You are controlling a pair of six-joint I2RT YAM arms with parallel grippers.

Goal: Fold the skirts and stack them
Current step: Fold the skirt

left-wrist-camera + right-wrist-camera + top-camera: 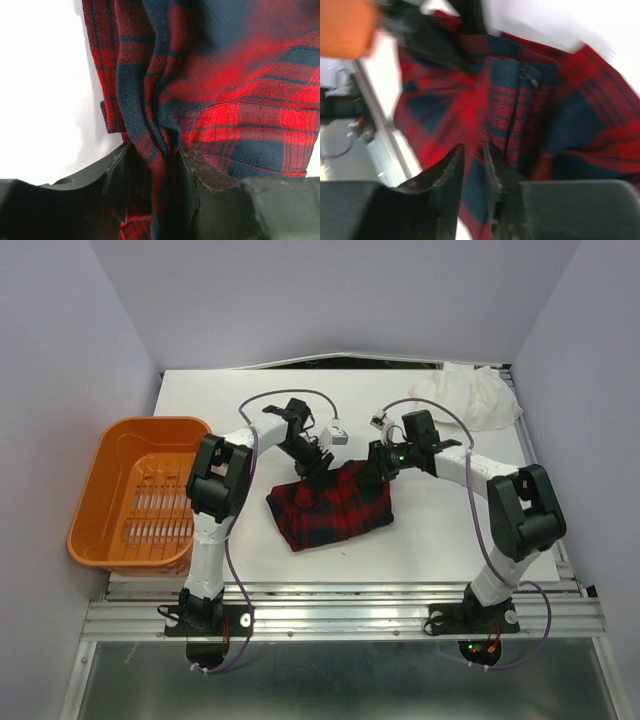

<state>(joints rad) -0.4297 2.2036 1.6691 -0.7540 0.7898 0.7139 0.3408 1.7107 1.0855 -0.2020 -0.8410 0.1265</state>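
Far left in the top view there's the orange basket [140, 490], off to the side of the action. Moving right, the left gripper [155, 150] is pinching a bunched ridge of the plaid skirt [335, 508], with cloth squeezed right between its fingers. The skirt sits dead centre on the table [230, 400] with both grippers at its upper edge. The right gripper [474, 147] is down over the fabric near what looks like a zipper, jaws nearly together with a thin gap. That view is blurry, so I honestly can't tell if it's got any cloth. The white skirt [470, 395] is crumpled in the upper right corner, well apart.

My worries: the left has a gathered wad, probably several layers, so a lift could drag the whole thing instead of one edge and skew the fold. If the right misses or barely nips the cloth, that side drops. The grips also sit close together, so the outer ends would likely sag.

Looks-wise it's red and dark navy tartan, woven and rumpled into a lumpy wedge. Not a tidy fold yet, I'd say.
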